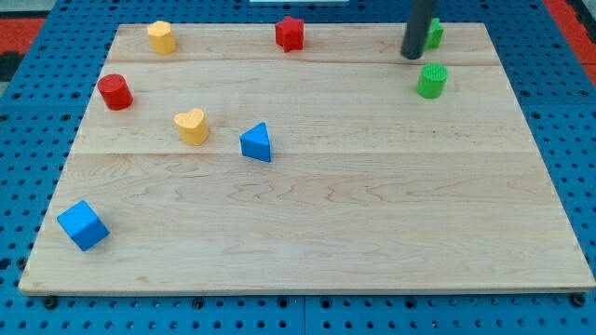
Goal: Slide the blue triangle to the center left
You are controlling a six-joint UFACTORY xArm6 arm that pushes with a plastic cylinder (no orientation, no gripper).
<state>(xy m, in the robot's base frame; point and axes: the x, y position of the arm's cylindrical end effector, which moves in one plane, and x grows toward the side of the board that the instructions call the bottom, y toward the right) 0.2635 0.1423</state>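
Blocks carry no readable writing; my tip [412,56], no pincer, stands far from the blue triangle [256,143].

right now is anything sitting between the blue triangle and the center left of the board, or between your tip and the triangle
Yes. The yellow heart sits just to the view's left of the blue triangle, on the way to the center left, with the red cylinder further left and higher. Nothing lies between my tip, at the view's top right, and the triangle.

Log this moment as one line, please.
tip: view's top right, beside green blocks | blue triangle: untouched, right of yellow heart | contact: none
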